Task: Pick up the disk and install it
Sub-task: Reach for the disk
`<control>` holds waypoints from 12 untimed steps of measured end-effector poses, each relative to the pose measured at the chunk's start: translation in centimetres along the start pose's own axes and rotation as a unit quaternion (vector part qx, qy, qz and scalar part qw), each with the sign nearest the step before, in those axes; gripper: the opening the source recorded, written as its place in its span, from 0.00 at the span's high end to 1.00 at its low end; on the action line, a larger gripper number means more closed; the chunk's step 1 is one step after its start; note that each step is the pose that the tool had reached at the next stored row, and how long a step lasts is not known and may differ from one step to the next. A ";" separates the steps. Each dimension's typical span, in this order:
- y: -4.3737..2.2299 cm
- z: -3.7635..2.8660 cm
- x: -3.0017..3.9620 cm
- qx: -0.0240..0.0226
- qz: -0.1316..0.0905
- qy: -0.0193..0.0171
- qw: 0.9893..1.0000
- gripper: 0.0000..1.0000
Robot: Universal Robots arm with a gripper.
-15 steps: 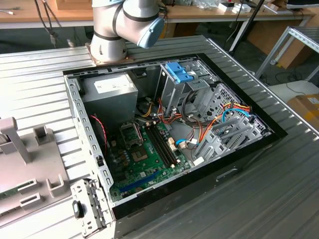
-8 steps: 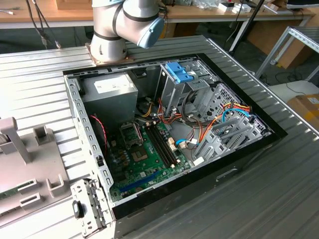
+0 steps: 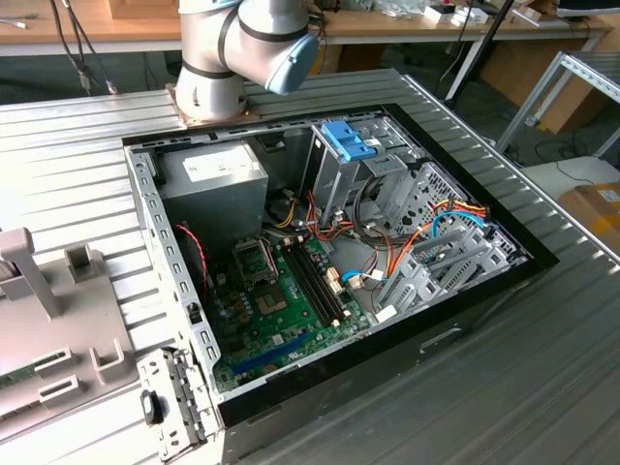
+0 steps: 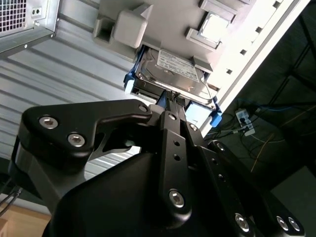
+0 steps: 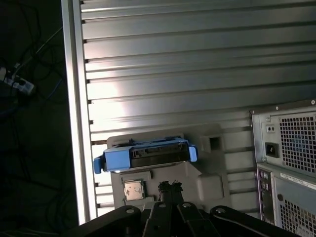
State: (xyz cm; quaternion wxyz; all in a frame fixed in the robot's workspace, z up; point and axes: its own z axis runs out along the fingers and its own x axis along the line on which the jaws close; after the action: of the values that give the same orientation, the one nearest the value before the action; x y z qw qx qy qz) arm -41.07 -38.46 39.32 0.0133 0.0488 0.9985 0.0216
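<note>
Second wrist view, silver disk (image 4: 165, 83), white label (image 4: 178, 64), blue frame (image 4: 216, 118)

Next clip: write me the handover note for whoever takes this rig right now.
Gripper: shut, holding nothing, pointed toward the disk, with a gap between them in the first wrist view.
Disk: stands on edge in its blue frame on the grey fixture, on the ribbed table outside the open computer case.
Done: nothing that shows; the disk is not yet picked up.
Left: the pick-up and the install.
</note>
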 end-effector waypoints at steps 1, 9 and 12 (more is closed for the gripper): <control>0.36 0.01 0.09 0.000 0.000 0.000 1.000 0.89; 2.26 0.09 0.60 0.000 0.000 0.000 1.000 0.89; 2.23 0.08 0.98 0.000 0.000 0.000 1.000 0.89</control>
State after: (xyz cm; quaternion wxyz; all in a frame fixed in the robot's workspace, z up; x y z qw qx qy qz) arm -41.83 -36.15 39.32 0.0133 0.0487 0.9985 0.0216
